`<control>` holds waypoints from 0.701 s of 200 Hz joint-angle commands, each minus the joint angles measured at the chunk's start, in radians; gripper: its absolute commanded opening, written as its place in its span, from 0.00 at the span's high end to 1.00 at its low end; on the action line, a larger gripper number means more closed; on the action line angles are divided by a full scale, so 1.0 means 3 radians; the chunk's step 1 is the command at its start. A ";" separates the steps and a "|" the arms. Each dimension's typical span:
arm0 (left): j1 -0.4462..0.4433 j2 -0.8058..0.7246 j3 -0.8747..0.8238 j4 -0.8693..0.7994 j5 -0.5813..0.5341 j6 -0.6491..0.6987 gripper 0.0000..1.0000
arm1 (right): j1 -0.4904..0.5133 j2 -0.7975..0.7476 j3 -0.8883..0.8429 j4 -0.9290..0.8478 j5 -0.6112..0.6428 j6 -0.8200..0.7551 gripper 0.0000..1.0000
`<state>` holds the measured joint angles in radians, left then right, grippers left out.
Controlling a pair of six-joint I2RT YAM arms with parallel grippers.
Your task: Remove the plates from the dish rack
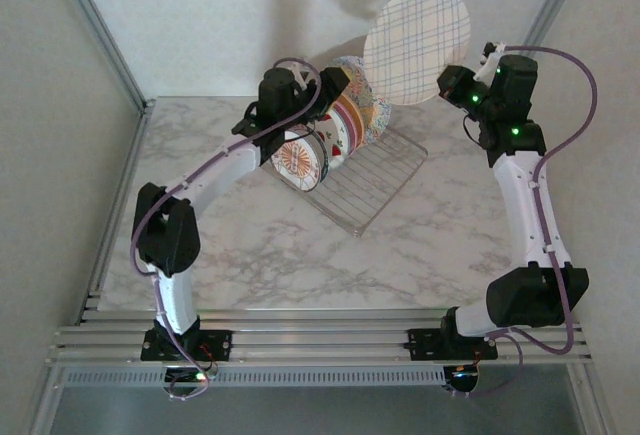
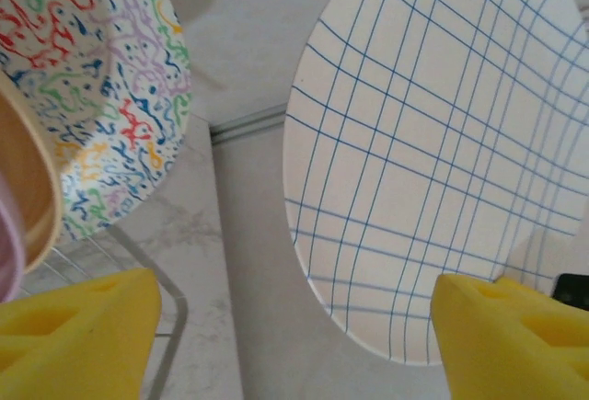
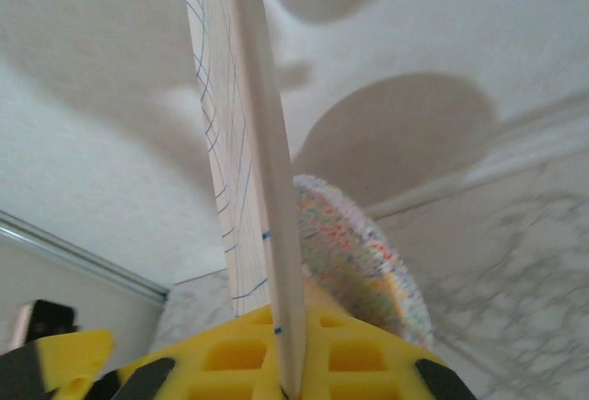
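Marble table [image 1: 250,255]; rack [image 1: 375,180] sits mid-table at an angle, its near-right part bare wire. Plaid plate [image 1: 417,43] is clear of the rack, held high on edge over the far right of the table, right gripper [image 3: 290,363] clamped on its lower rim. Squiggle plate [image 2: 101,97] and small sunburst plate [image 1: 298,160] stand upright at the rack's left end, others between them; left gripper [image 2: 294,326] hangs just above them, fingers spread, nothing between.
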<state>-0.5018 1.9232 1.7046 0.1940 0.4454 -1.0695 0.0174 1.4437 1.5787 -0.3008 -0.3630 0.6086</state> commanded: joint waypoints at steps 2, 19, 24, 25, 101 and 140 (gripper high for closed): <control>-0.0019 0.0137 0.0185 0.0303 0.0194 -0.0308 0.26 | -0.0012 -0.0036 0.0140 0.0219 -0.0377 0.0637 1.00; -0.0024 0.0197 0.0218 0.0379 0.0239 -0.0389 0.31 | -0.0015 -0.0029 0.0085 0.0321 -0.0494 0.0816 1.00; -0.0025 0.0210 0.0221 0.0407 0.0253 -0.0417 0.32 | -0.0014 -0.0020 0.0076 0.0320 -0.0523 0.0864 1.00; -0.0025 0.0213 0.0222 0.0414 0.0256 -0.0423 0.32 | -0.0013 -0.0020 0.0076 0.0322 -0.0531 0.0877 1.00; -0.0055 0.0318 0.0244 0.0640 0.0365 -0.0631 0.56 | -0.0009 0.0085 0.0004 0.0343 -0.0835 0.1089 1.00; -0.0065 0.0328 0.0247 0.0657 0.0399 -0.0655 0.75 | -0.0008 0.0121 -0.0036 0.0342 -0.0879 0.1092 1.00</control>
<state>-0.5098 2.0079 1.7454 0.3515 0.5335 -1.2575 0.0154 1.4815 1.5703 -0.2859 -0.5690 0.9165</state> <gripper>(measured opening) 0.297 0.091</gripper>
